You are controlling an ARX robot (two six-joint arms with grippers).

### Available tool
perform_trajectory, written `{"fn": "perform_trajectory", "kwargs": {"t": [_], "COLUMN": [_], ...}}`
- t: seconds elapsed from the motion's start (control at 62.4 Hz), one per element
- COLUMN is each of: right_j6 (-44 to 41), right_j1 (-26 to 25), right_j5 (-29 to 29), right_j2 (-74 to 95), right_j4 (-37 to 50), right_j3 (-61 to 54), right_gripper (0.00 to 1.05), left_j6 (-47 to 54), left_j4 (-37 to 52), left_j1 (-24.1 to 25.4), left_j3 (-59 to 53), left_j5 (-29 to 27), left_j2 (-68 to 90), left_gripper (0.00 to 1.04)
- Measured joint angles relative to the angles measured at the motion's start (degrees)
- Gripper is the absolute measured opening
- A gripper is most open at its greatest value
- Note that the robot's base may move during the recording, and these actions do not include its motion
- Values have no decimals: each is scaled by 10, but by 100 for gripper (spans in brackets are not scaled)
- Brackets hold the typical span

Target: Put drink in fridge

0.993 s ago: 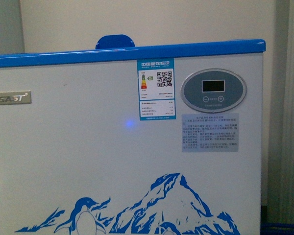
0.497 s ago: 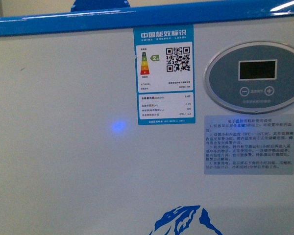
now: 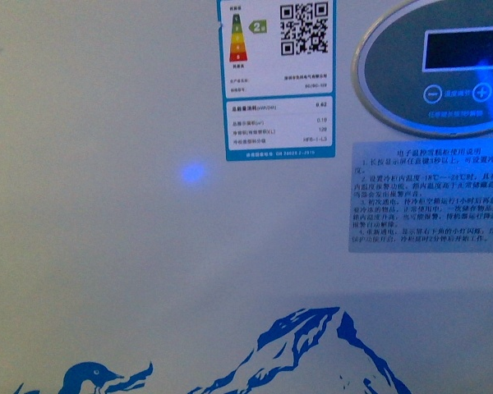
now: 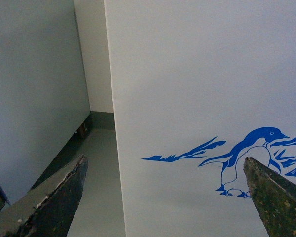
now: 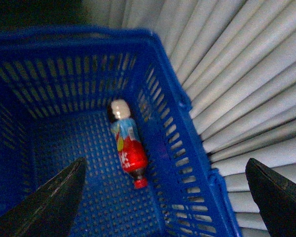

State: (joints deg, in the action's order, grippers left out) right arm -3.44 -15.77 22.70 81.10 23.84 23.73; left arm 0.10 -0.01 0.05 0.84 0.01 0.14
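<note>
The drink, a bottle with a red cap and a blue-yellow-red label, lies on its side on the floor of a blue slatted basket, close to one wall. My right gripper hovers above the basket, open and empty, with the bottle below and between its fingers. The fridge fills the front view: white front, oval control panel, blue penguin-and-mountain decal. Its rim and glass top are out of view. My left gripper is open and empty, facing the fridge's front near the penguin.
An energy label and a text sticker are stuck on the fridge front. A grey cabinet stands beside the fridge with a narrow floor gap between them. A white pleated surface runs beside the basket.
The front view has closed in on the fridge. The blue rim and lid handle have slid out of the top, and the control panel and labels appear larger.
</note>
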Motion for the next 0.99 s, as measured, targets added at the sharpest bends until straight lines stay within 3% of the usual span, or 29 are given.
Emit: {"fn": "perform_trajectory", "kwargs": {"t": [0.176, 0.545, 0.993], "right_j6": [9, 12, 82], "right_j1": [-17, -15, 0], "right_j5": [57, 141, 168], "right_j2": [322, 611, 831], "right_j4": [32, 44, -90], "right_j3": [137, 351, 621], "right_gripper": [97, 97, 97], "left_j6": [0, 0, 0], "left_j4": [0, 0, 0], "left_j1": [0, 0, 0], "left_j3": [0, 0, 0], "left_j5": [0, 0, 0], "left_j2": [0, 0, 0], "left_gripper": [97, 97, 97]}}
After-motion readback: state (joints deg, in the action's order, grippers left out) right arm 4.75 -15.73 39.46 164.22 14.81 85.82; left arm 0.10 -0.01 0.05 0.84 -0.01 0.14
